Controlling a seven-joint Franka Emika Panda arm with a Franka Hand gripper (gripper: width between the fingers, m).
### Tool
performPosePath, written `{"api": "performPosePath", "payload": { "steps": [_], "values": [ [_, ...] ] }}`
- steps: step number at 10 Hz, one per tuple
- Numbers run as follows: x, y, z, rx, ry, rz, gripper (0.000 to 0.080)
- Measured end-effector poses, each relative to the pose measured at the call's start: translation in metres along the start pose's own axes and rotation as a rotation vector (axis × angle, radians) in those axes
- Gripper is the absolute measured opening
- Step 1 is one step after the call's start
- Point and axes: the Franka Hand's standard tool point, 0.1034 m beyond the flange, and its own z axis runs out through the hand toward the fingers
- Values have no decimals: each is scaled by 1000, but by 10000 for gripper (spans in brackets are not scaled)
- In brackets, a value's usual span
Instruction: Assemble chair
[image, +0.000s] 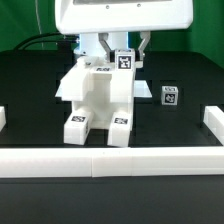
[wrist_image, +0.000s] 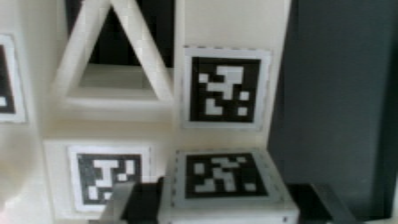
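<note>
The partly built chair (image: 98, 95) is a blocky white structure with black-and-white tags, standing mid-table with two tagged feet toward the front wall. My gripper (image: 123, 52) hangs over its far right top corner, shut on a white tagged chair part (image: 124, 61). In the wrist view the dark fingers (wrist_image: 139, 200) flank that tagged part (wrist_image: 224, 178), with my gripper (wrist_image: 228, 204) closed on its sides. Behind it stand the chair's tagged upright (wrist_image: 224, 85) and a triangular frame opening (wrist_image: 116, 50). Whether the held part is seated in the chair is hidden.
A small loose white tagged block (image: 169, 96) lies on the black table at the exterior view's right of the chair. The low white border wall (image: 110, 160) runs along the front, with ends at the left (image: 3, 118) and right (image: 214, 122).
</note>
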Motion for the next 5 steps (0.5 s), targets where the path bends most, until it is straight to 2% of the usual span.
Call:
{"api": "performPosePath", "payload": {
  "steps": [5],
  "values": [
    [3, 13, -1, 8, 7, 309, 284]
  ]
}}
